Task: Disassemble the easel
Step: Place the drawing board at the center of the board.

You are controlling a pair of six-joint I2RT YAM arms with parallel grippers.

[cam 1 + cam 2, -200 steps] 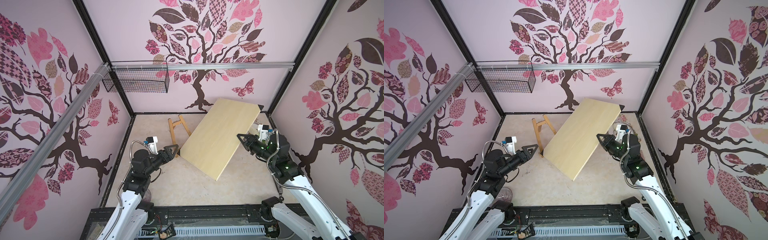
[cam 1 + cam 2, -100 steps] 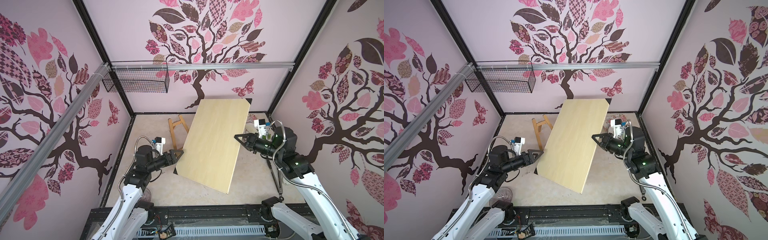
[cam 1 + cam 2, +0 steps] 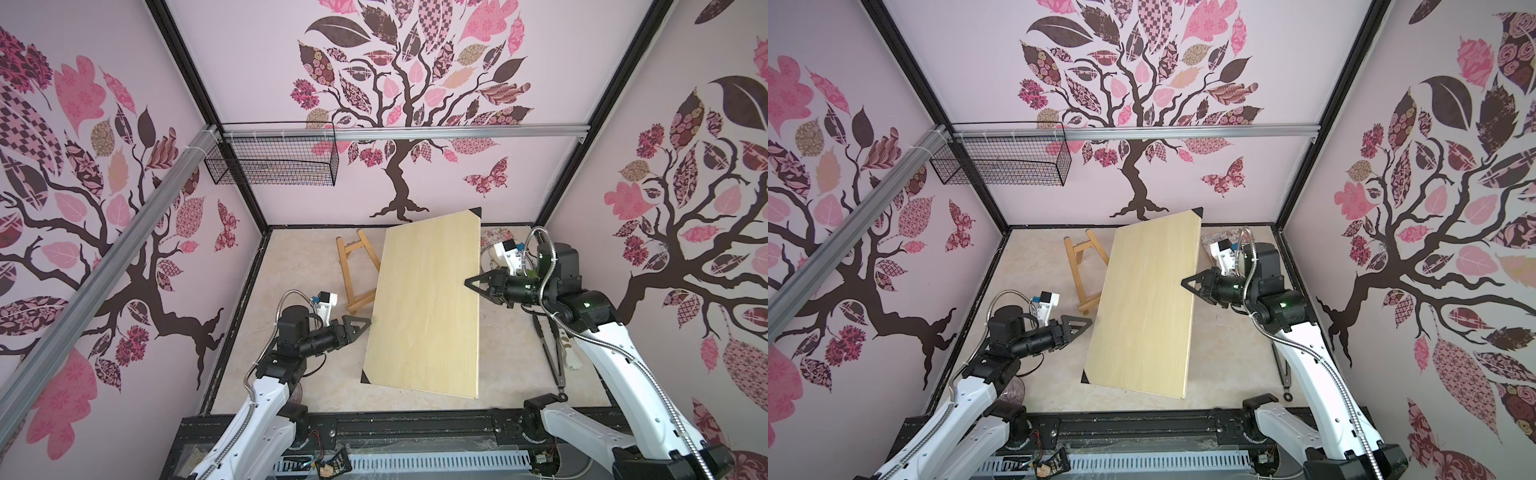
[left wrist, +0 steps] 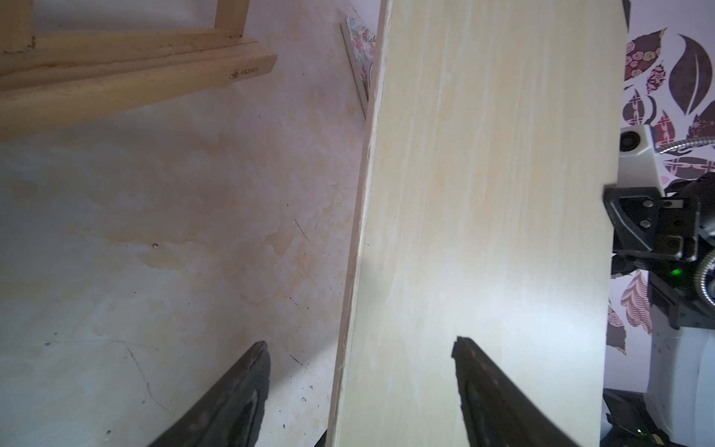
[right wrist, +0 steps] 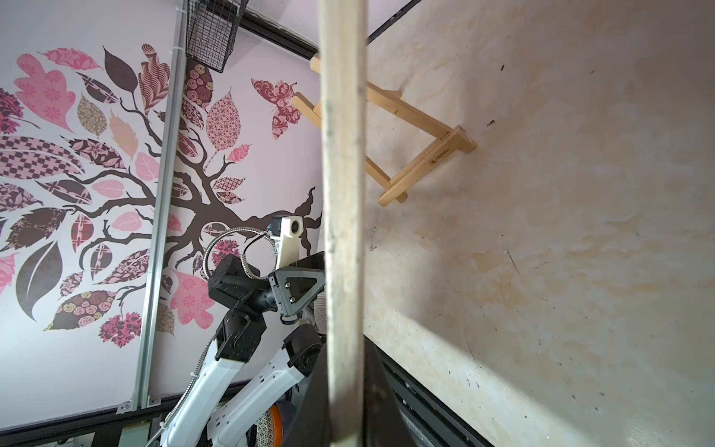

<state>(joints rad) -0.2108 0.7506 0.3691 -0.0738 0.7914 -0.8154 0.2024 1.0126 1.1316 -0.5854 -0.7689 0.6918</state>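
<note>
Far left on the counter (image 3: 307, 266), the easel (image 3: 345, 272) lies long axis near-to-far, just beyond my wide-open left fingers (image 4: 240, 398); right fingers (image 4: 634, 218) are clamped on the pale board (image 3: 428, 307) in between, so my left is nearer.

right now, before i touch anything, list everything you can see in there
wooden A-frame easel: one, light brown, lying on the table, far left of the board
large rectangular wooden board: one, pale with black corners, held tilted over mid-table
wire basket: one, black, hanging at the far left corner
tongs: one pair, black, on the table by the right arm
floral flat piece: one, pink-patterned, far right, partly hidden
table: one, mottled beige
left gripper: one, black, open around the board's left edge
right gripper: one, black, shut on the board's right edge
</note>
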